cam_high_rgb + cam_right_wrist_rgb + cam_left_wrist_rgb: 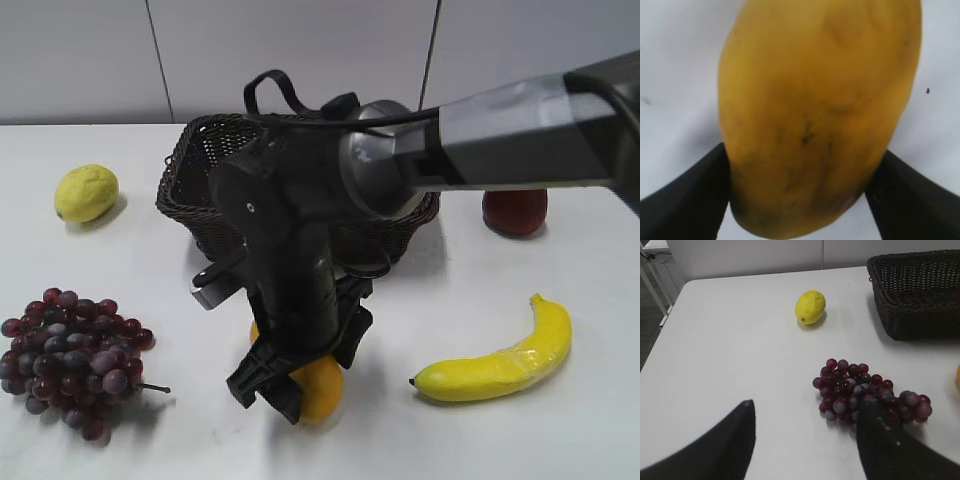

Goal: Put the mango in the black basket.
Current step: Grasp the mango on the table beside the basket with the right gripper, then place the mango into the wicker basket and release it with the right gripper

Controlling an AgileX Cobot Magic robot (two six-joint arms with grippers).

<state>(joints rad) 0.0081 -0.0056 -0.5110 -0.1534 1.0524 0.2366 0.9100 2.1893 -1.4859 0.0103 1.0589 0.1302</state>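
The mango (322, 388) lies on the white table in front of the black basket (185, 195). My right gripper (300, 375) reaches down over it with a finger on each side. In the right wrist view the mango (815, 115) fills the frame, and both fingers of the right gripper (805, 152) are at its flanks, not yet gripping it. My left gripper (805, 405) is open and empty above the table, next to the grapes. The basket (910, 290) shows at the top right of the left wrist view, and a sliver of the mango (958, 377) at its right edge.
A lemon (86, 192) lies at the left, also seen in the left wrist view (810, 306). Red grapes (70, 355) lie front left and show in the left wrist view (867, 390). A banana (500, 360) lies front right. A red fruit (515, 210) sits right of the basket.
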